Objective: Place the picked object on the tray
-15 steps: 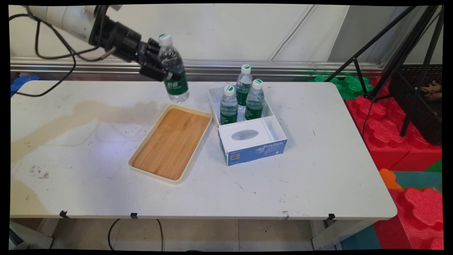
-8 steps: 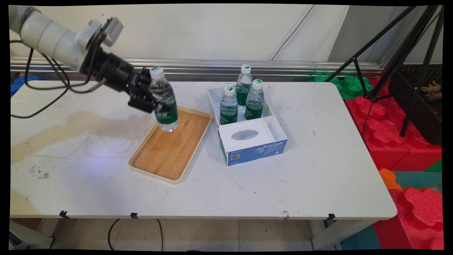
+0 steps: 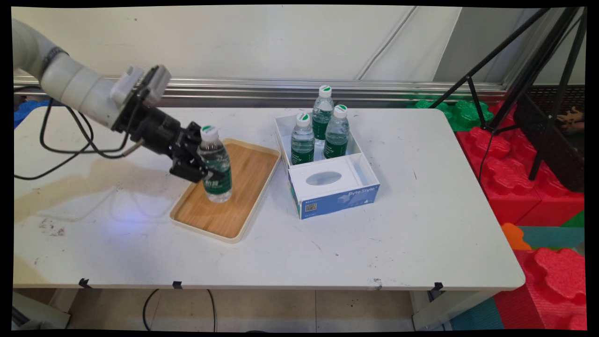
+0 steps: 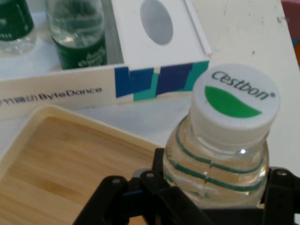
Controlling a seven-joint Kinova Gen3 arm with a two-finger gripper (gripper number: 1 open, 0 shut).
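A shallow rectangular tray (image 3: 236,187), wood-grained inside with a cream rim, lies on the scuffed white table (image 3: 421,224). A clear ribbed plastic bottle (image 3: 215,164) with a green label and white cap (a green leaf mark on top) stands upright over the tray's middle, clamped at its waist by the black gripper (image 3: 206,172). The white arm slants down to the tray from its far left. Just right of the tray sits a white-and-blue cardboard box (image 3: 334,185) holding three more bottles (image 3: 320,133).

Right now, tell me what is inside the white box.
The white box holds three water bottles standing upright in its far compartment. Its near compartment is covered by a white insert with an oval opening; what lies beneath is hidden.
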